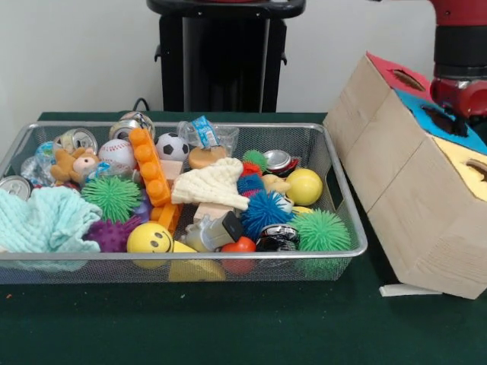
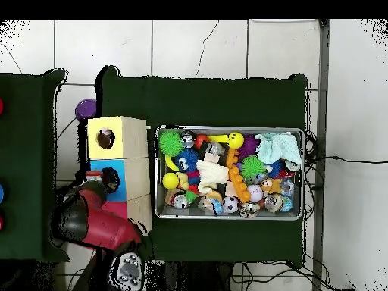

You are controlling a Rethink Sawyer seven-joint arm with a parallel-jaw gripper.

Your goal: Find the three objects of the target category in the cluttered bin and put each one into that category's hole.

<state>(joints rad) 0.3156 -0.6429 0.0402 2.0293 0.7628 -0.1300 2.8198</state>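
The wire mesh bin (image 1: 346,228) stands on the green table, full of toys; it also shows in the overhead view (image 2: 161,212). I see no whitish dotted fabric pieces in the clutter; they are hidden or out of view. The yellow-topped box with its round hole (image 2: 105,139) lies beside the bin; in the front view only part of the hole (image 1: 478,169) shows at the right edge. The red and black arm reaches over the blue-topped box (image 1: 437,122). Its gripper (image 2: 96,180) end sits by that box's hole, and most of it is hidden.
In the bin lie a teal towel (image 1: 42,220), a cream knitted cloth (image 1: 213,186), spiky balls, a yellow smiley ball (image 1: 149,238), orange bricks (image 1: 148,171) and cans. The red-topped box (image 1: 396,76) is farthest back. A second green table (image 2: 26,151) stands beside.
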